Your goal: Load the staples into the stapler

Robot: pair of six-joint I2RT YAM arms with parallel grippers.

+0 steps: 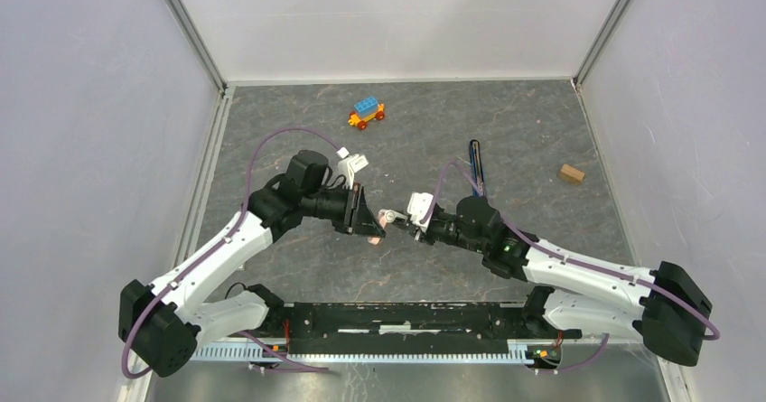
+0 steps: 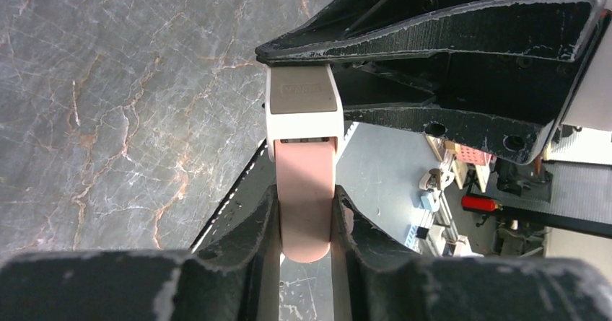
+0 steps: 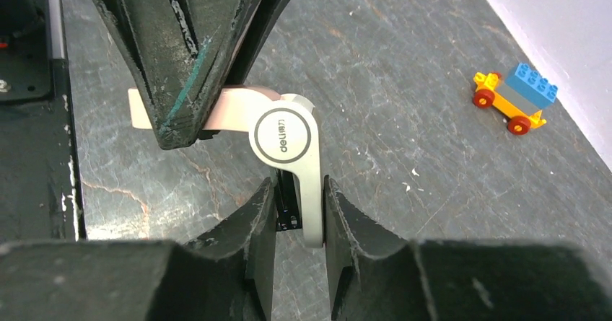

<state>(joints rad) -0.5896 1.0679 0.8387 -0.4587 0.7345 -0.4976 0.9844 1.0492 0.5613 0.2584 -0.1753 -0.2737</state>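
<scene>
Your left hand pinches the pink end of a pink-and-white hinged tool. Your right hand clamps its white arm, probably bracing to lever it open. The dark-blue stapler lies on the surface beyond your right arm.

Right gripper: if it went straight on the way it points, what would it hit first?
The left gripper, probably: it faces it closely, clamping the pink end of the pink-and-white item whose white end the right gripper holds.
</scene>
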